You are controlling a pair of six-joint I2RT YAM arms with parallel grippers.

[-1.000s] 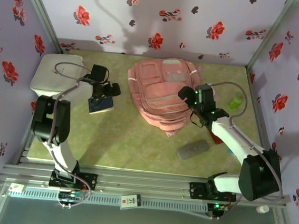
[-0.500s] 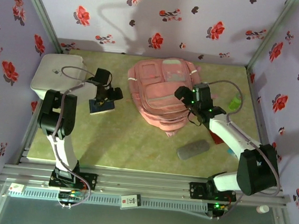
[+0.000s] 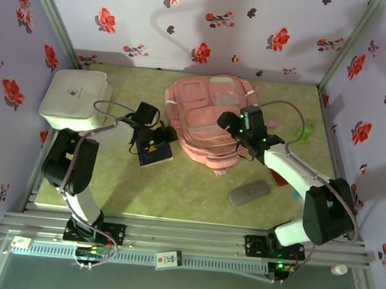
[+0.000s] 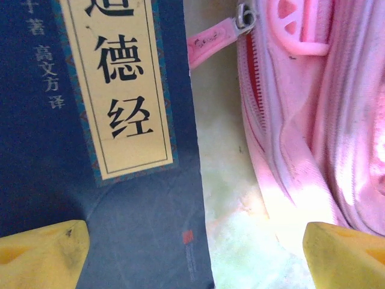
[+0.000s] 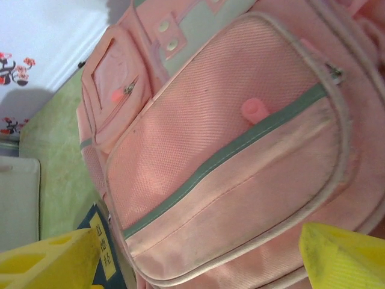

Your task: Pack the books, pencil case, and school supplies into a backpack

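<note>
- While the left gripper [image 3: 160, 140] hangs with its jaws spread wide, grasping nothing, the navy book [image 3: 154, 154] lies flat beneath it, just left of the backpack [image 3: 206, 112].
- In the left wrist view, a narrow strip of bare table [image 4: 225, 198] separates the book's edge from the backpack's zippered side.
- The right gripper [image 3: 226, 122] is likewise released, above the backpack's front pocket.
- From overhead, the pencil case [image 3: 250, 192] lies on open mat, apart from the backpack.
- The right wrist view catches the white box [image 5: 15, 198].

pink backpack [image 3: 196, 114], navy book [image 3: 157, 157] beside it
</note>
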